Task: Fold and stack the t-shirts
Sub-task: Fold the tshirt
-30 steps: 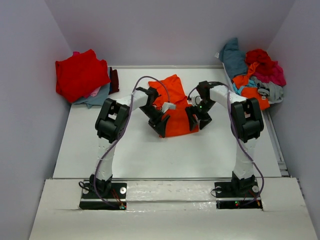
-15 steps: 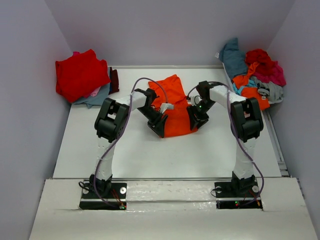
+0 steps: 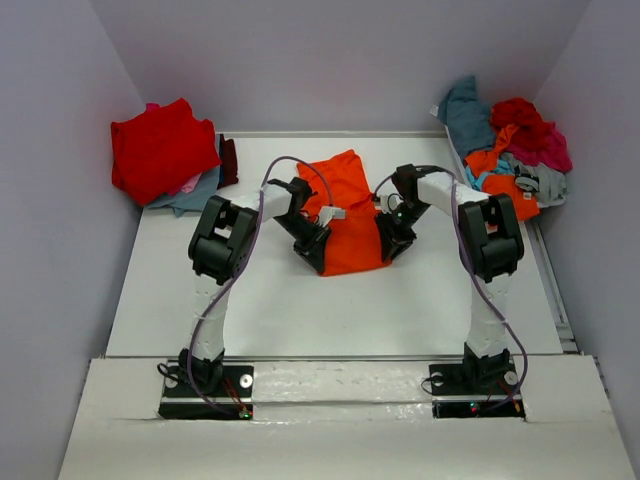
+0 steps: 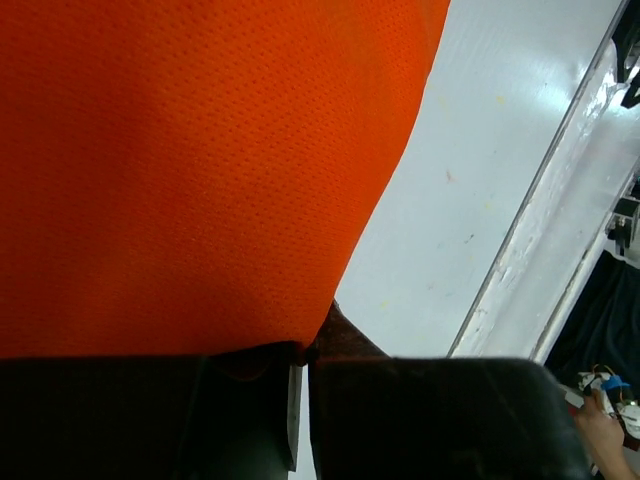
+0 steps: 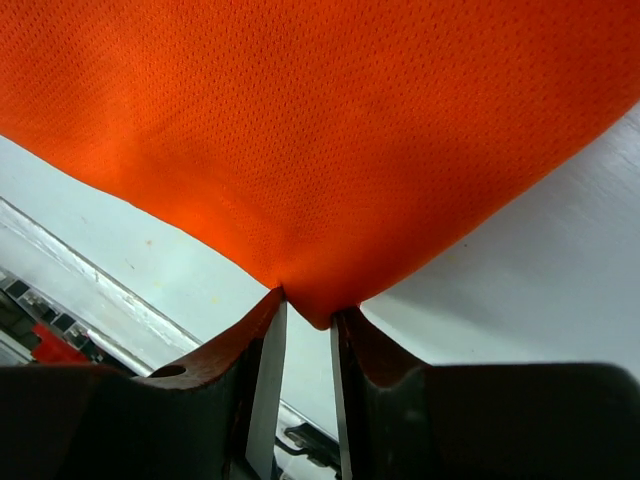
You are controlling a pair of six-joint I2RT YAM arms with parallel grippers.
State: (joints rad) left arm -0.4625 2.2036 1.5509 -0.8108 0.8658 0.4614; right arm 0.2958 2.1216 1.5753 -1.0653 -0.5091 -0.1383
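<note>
Left tool (image 4: pixel 303 346) newly clenched and right tool (image 5: pixel 306 316) still part open on orange t-shirt (image 3: pixel 345 190), pinch clear only wrist-side

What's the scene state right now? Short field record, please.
work item: orange t-shirt, lying mid-table
left gripper: closed on the shirt's near-left corner
right gripper: still part open around the shirt's near-right corner
stack: red t-shirt on top, back left
unfolded pile: back right, mixed colours
table: white
</note>
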